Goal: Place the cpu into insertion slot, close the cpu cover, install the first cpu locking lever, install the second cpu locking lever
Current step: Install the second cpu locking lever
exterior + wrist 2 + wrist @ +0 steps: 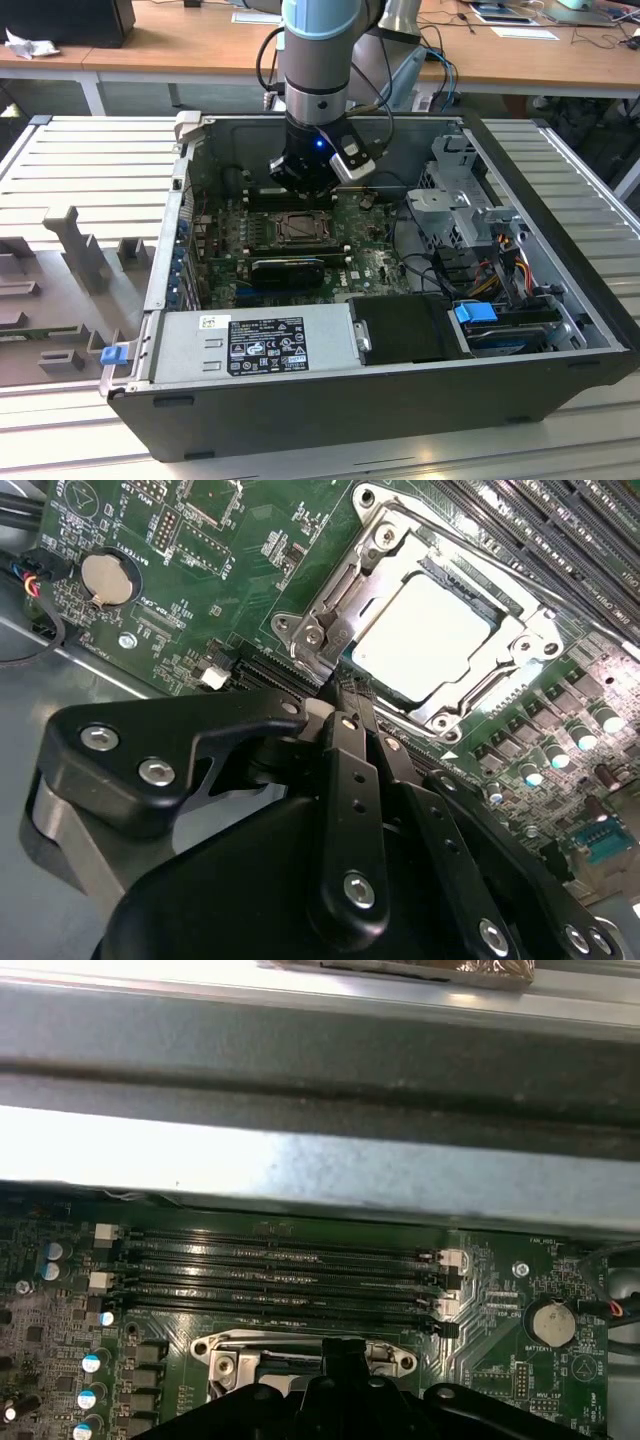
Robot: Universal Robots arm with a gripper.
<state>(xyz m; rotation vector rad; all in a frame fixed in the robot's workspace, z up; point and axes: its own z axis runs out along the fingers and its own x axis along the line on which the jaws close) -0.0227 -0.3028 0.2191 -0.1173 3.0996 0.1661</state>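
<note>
In the exterior view, the arm's claw (305, 190) hangs inside the open computer case (560, 290), just above the slot (297, 228) on the green motherboard (365, 262).

In the second wrist view, the claw's fingers (345, 715) are pressed together with nothing between them, tips at the edge of the cover (330, 610), which lies closed around the cpu (420, 640).

In the first wrist view, memory slots (280, 1275) lie beyond the cover (225, 1352).

A coin battery (102, 577) sits on the green motherboard (200, 610) near long black memory slots (280, 1270).
</note>
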